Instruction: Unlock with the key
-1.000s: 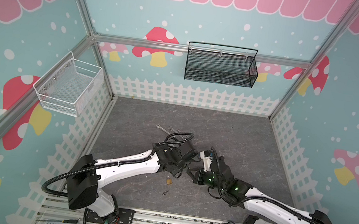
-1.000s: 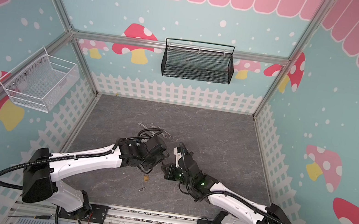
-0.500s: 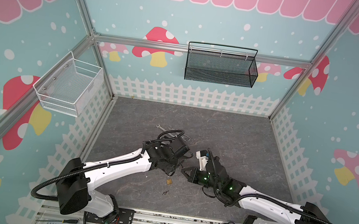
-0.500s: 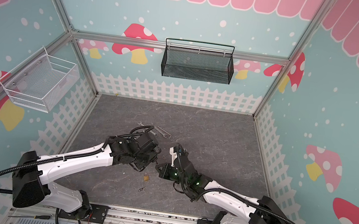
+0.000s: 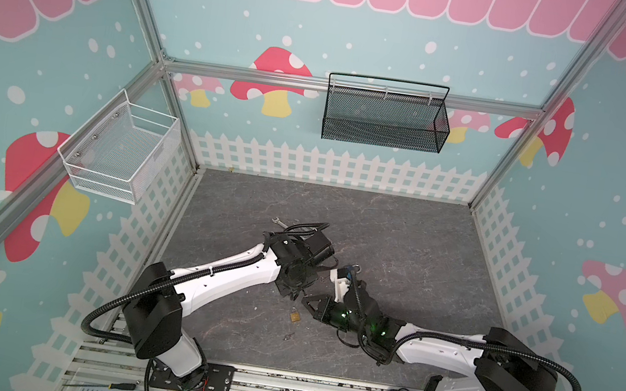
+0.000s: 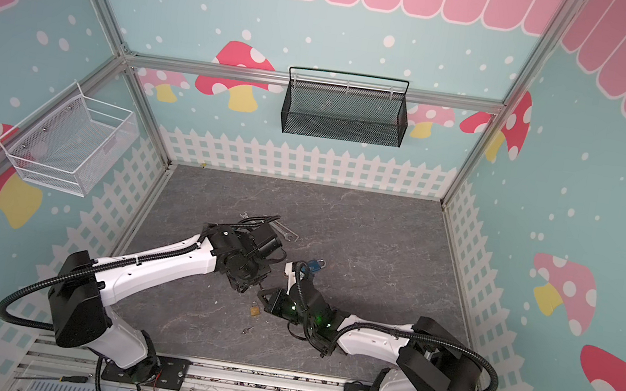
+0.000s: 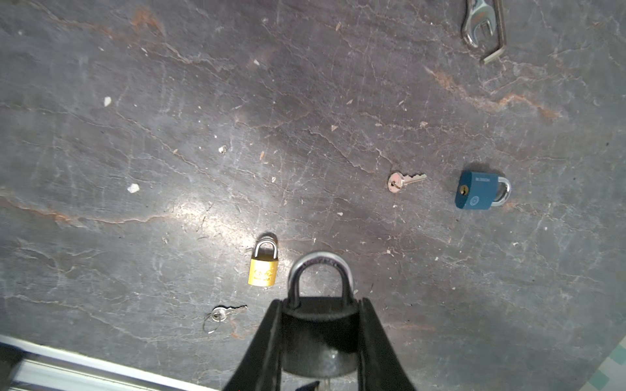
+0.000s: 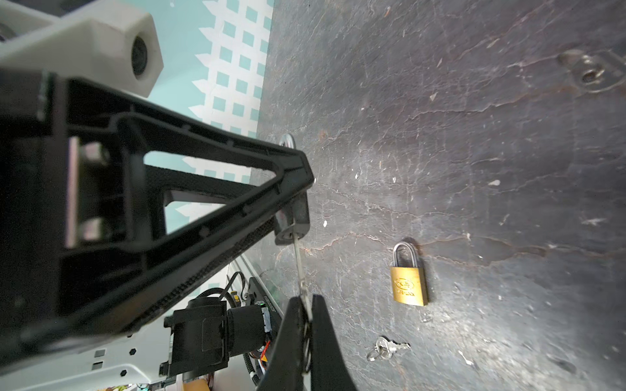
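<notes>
Now, left gripper (image 7: 320,300): jaws clamped on the black lock (image 7: 320,333), one finger on either side of its body.
Black lock: held over the grey table (image 5: 401,239) near its front middle. Its shackle (image 7: 320,270) sticks out past the fingertips, with both legs seated in the body.
Right gripper (image 8: 306,299): jaws pressed together on the head of the key (image 8: 299,264), whose ring shows between the fingers.
Key: the blade runs straight from the right fingertips to the underside of the black lock, and its tip touches the keyway. How deep it sits cannot be told.
Meeting point: in both top views the two grippers come tip to tip, the left reaching down from the front left and the right from the front right.
Brass lock (image 7: 263,267): flat on the table just beside the meeting point, shackle closed, nothing touching it.
Ringed key (image 7: 220,313): on the table near the brass lock, apart from it.
Blue lock (image 7: 477,193): on the table well apart from the brass lock, shackle closed.
Loose key (image 7: 403,180): near the blue lock, not touching it.
Wrench (image 7: 476,23): far from the locks, with a hex key (image 7: 498,34) just beside it.
</notes>
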Action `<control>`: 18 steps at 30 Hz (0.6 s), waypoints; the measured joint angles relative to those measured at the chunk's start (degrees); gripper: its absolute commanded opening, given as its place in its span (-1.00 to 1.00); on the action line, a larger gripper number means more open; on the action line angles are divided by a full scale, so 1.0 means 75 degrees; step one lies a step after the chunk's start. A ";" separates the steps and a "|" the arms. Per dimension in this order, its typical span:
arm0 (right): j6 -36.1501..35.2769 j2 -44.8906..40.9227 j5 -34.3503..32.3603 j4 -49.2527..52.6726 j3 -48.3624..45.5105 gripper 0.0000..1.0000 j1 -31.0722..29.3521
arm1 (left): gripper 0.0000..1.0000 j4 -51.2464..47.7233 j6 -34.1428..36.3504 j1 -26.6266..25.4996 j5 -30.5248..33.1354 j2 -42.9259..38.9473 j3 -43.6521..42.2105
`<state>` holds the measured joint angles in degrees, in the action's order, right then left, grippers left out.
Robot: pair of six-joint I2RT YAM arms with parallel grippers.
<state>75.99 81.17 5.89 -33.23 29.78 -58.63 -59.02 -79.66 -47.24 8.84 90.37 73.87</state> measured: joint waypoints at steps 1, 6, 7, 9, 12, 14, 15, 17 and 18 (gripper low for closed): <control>0.0061 0.0070 0.0020 -0.0102 -0.0003 -1.00 -0.0003 | -1.00 -0.0047 0.0050 0.0006 0.0029 0.0023 0.0026; 0.0478 0.0382 0.0163 -0.0697 -0.0058 -1.00 -0.0041 | -1.00 -0.0315 0.0230 0.0006 0.0175 0.0073 0.0114; 0.0533 0.0408 0.0163 -0.0804 -0.0076 -1.00 -0.0050 | -1.00 -0.0341 0.0245 -0.0009 0.0213 0.0079 0.0137; 0.0603 0.0411 0.0114 -0.0956 -0.0119 -1.00 -0.0082 | -1.00 -0.0341 0.0219 -0.0029 0.0245 0.0073 0.0152; 0.0653 0.0411 -0.0020 -0.0976 -0.0125 -1.00 -0.0108 | -1.00 -0.0318 0.0154 -0.0061 0.0262 0.0076 0.0152; 0.0676 0.0411 -0.0102 -0.0991 -0.0128 -1.00 -0.0146 | -1.00 -0.0312 0.0099 -0.0082 0.0286 0.0076 0.0152; 0.0679 0.0411 -0.0134 -0.0991 -0.0128 -1.00 -0.0160 | -1.00 -0.0318 0.0079 -0.0090 0.0300 0.0079 0.0157; 0.0676 0.0411 -0.0259 -0.1000 -0.0131 -1.00 -0.0195 | -1.00 -0.0326 0.0073 -0.0105 0.0326 0.0093 0.0201; 0.0670 0.0391 -0.0335 -0.1011 -0.0149 -1.00 -0.0204 | -1.00 -0.0323 0.0076 -0.0105 0.0326 0.0096 0.0227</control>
<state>81.01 84.09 3.38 -40.82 28.67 -60.16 -61.45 -79.09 -48.03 11.29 91.09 75.57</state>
